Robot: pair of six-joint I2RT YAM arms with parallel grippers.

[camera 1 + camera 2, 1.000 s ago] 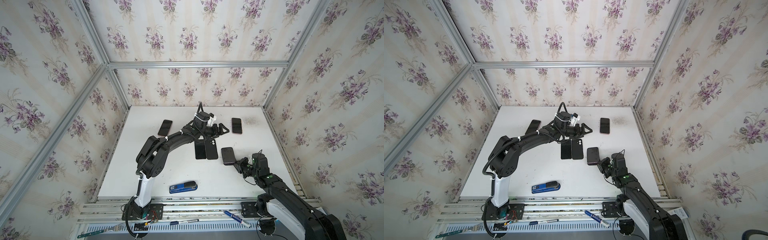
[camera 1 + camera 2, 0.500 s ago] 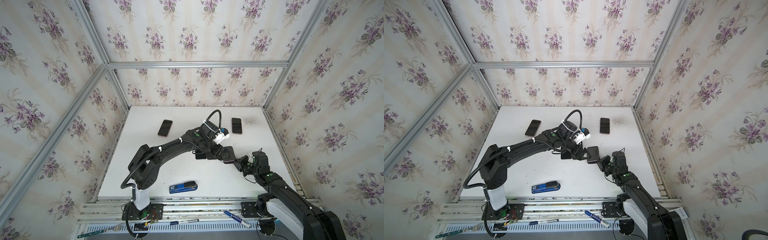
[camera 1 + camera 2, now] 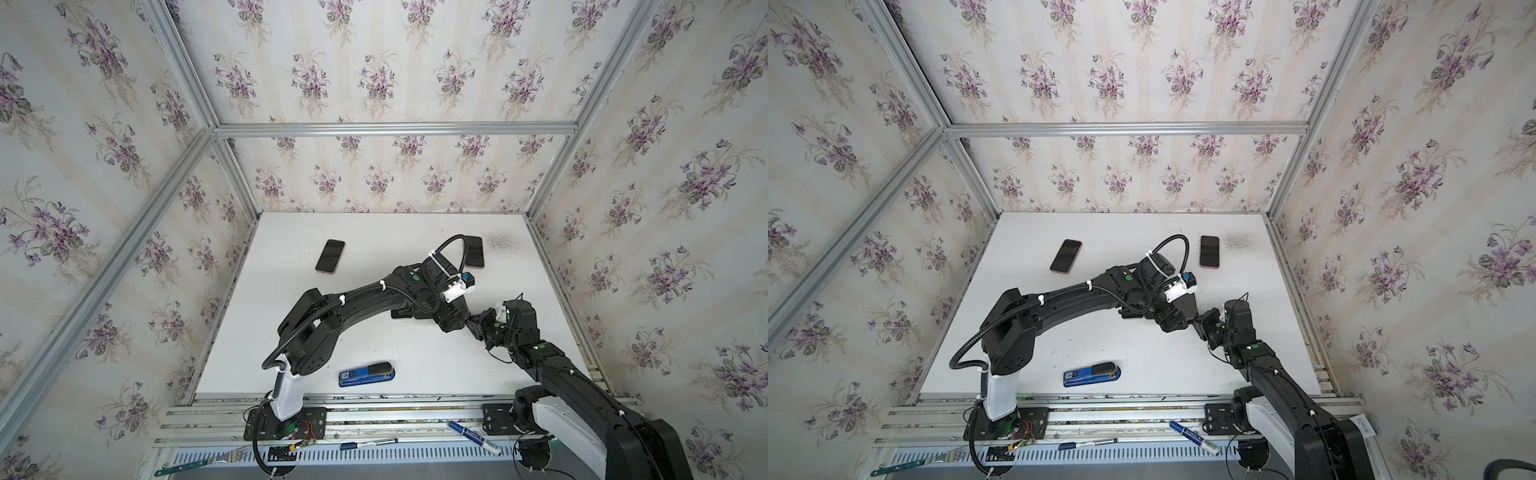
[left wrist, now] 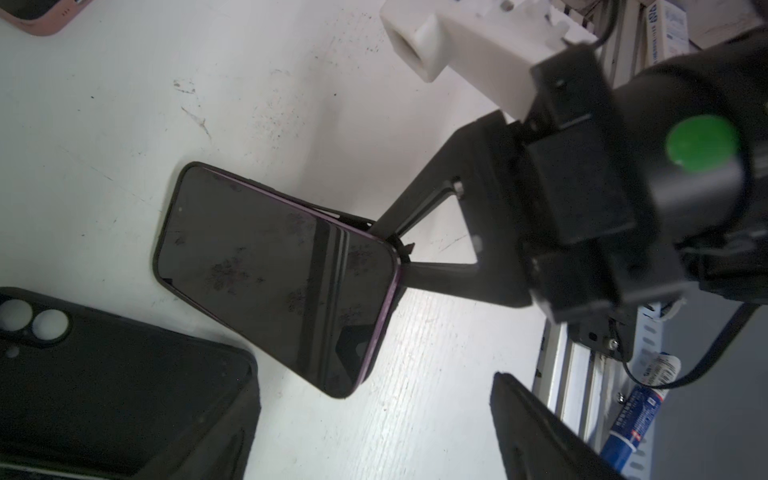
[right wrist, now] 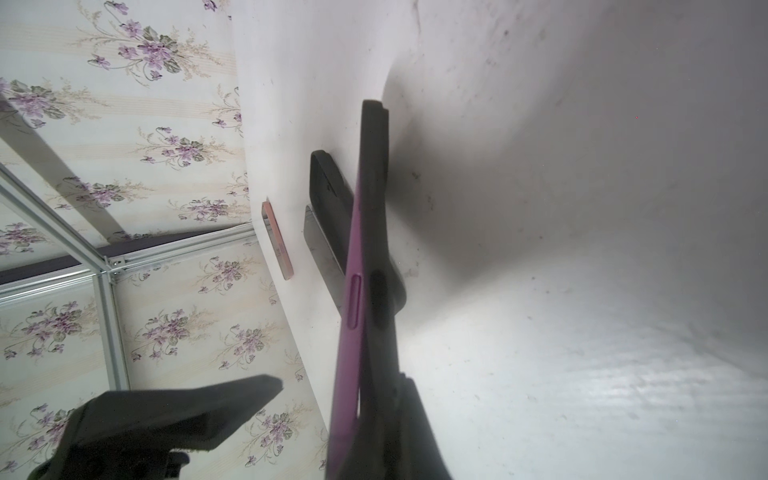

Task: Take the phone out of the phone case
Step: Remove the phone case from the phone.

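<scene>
Table [image 3: 374,232]: left phone [image 3: 330,256] and right phone [image 3: 1209,252] near back edge; stapler [image 3: 366,374] by front edge; phone held up by right gripper beside empty case [image 4: 116,395], mid-right

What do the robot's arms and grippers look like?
The left arm and right arm are black, each with a white link near its base and green dots at joints. A ribbed black hose with white zip ties runs along the left arm to a white wrist block. The right gripper has black, triangular open-frame fingers.
</scene>
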